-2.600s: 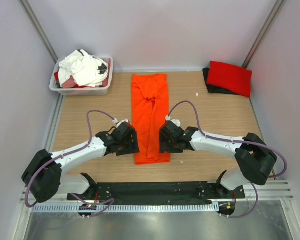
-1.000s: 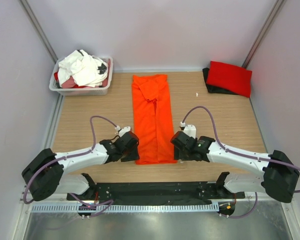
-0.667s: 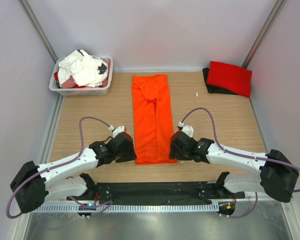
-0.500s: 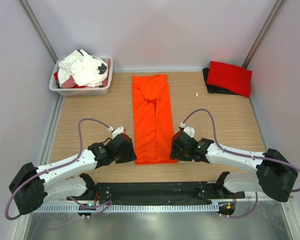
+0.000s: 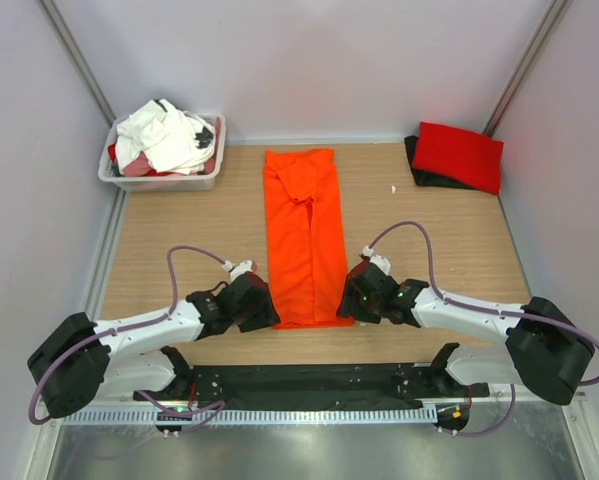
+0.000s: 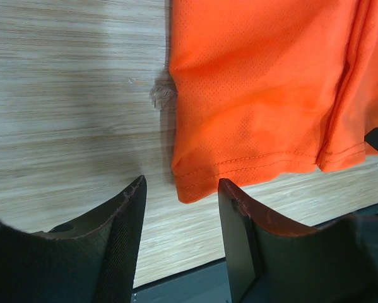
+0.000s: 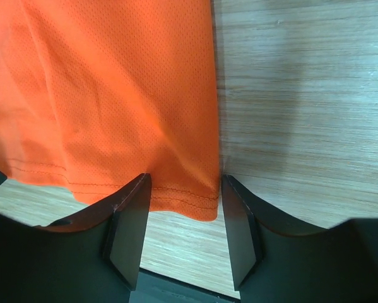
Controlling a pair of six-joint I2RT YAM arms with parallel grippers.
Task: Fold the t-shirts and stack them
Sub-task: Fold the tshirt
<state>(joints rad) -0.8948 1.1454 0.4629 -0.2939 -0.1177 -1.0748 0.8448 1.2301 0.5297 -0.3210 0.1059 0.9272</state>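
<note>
Orange t-shirt (image 5: 301, 235), a long strip mid-counter (image 5: 179, 220), hem toward 6 o'clock. Left hand (image 6: 179, 189) and right hand (image 7: 185, 189), fingers apart, bracket its 7 and 5 o'clock corners. The cloth looks light and limp, so it is probably best pinched at these hem corners.

White arm links (image 5: 144, 330), black joints (image 5: 74, 362), purple cables (image 5: 192, 249) (fingers (image 6: 120, 243) matte black, textured).

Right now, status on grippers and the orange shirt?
Both open: left gripper and right gripper at hem corners. The orange shirt lies flat, a long strip. Nothing blocking.
</note>
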